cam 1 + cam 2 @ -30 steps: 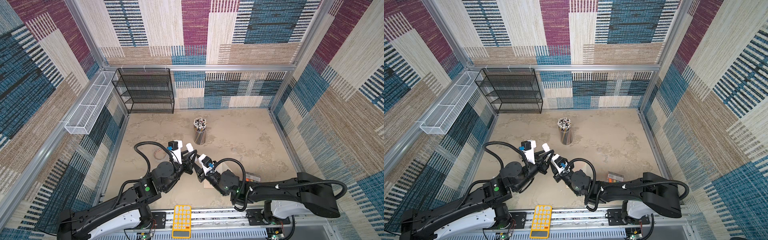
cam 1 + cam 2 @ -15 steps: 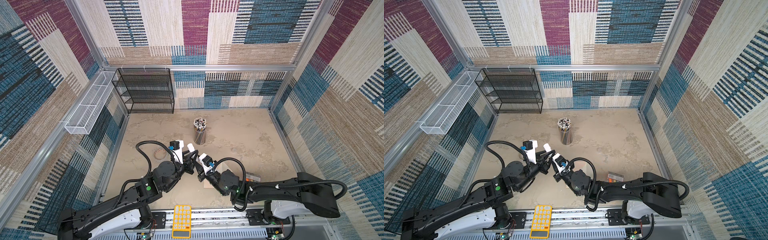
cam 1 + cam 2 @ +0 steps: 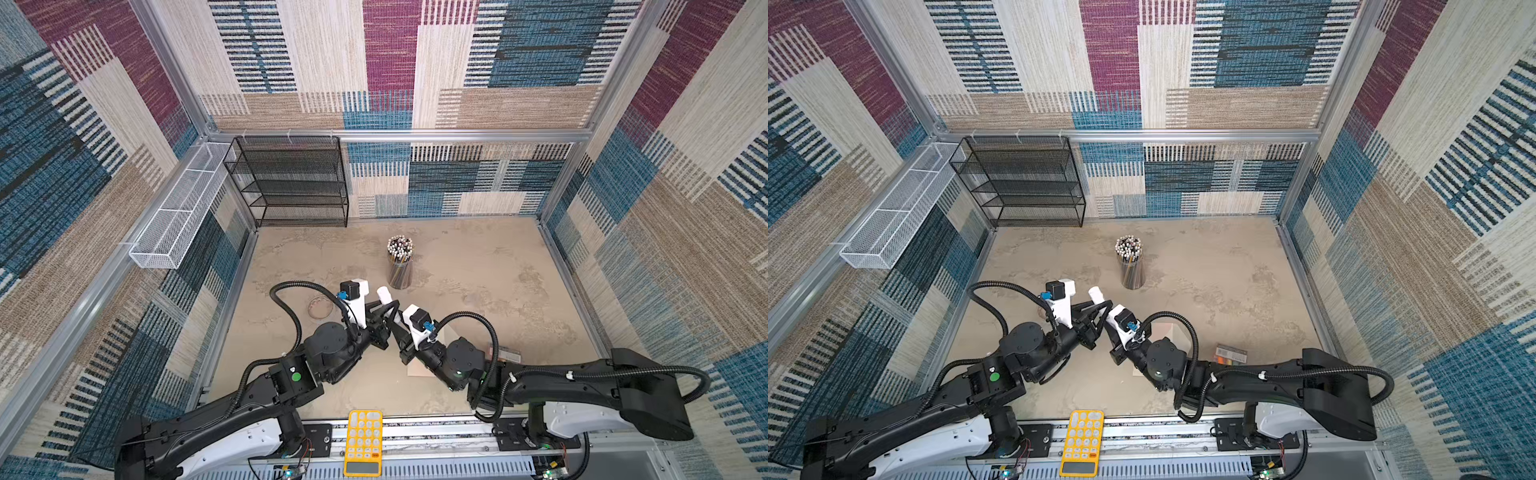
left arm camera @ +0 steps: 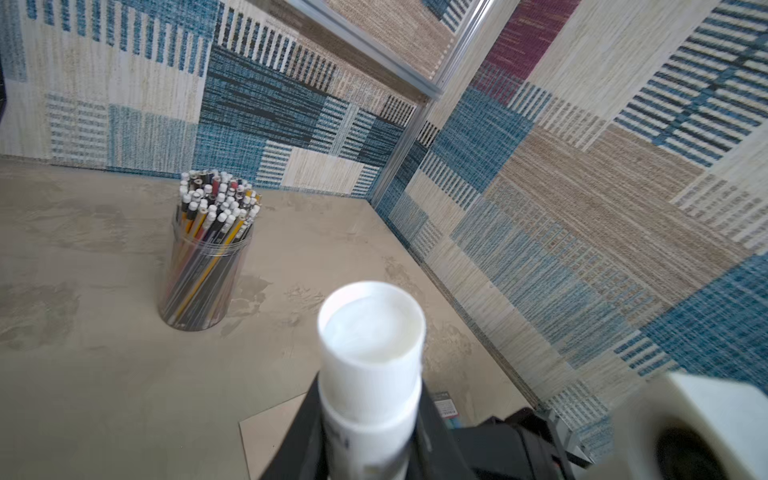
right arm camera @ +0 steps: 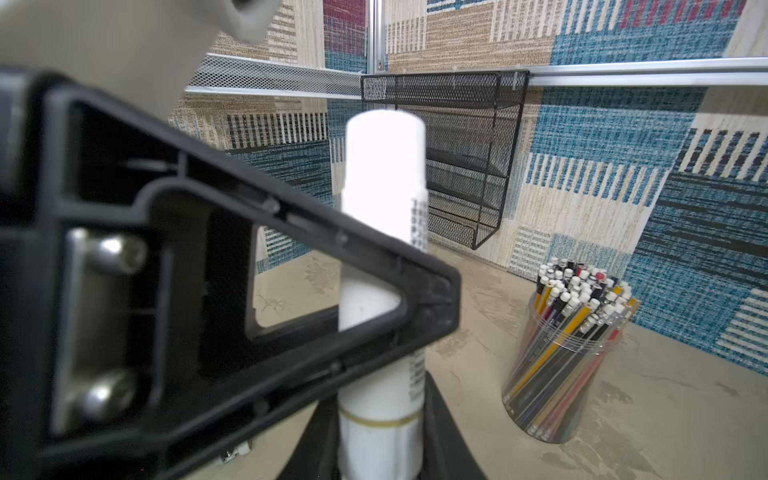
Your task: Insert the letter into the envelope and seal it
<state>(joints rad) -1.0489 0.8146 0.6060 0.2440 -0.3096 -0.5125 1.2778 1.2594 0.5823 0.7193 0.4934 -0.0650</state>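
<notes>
Running down the side of the white glue stick [image 5: 384,174], a column of small dark print is seen, but it is too blurred to be read. A striped, coloured label is carried by the small flat box [image 3: 505,354] near the right wall, and pale keys are set in the yellow calculator [image 3: 363,440] at the front rail. No characters can be made out on either.

One glue stick, one envelope, one box, one calculator, one clear cup of pencils [image 3: 400,266], one black mesh rack [image 3: 291,183] and one white mesh basket [image 3: 183,212] are counted, along with two arms.

The glue stick is held raised above the table [image 3: 478,266] by both pincers at once. It is clamped by the left gripper [image 4: 370,397] just below the cap. The right gripper [image 5: 380,428] is closed on it nearer the base, with a finger pressed to each side.

The envelope [image 3: 417,368] is laid flat on the table beneath the right arm's wrist and is largely hidden by it. Only pale peach-tan corners are shown, plain and unmarked. Whether its flap is open cannot be told.
</notes>
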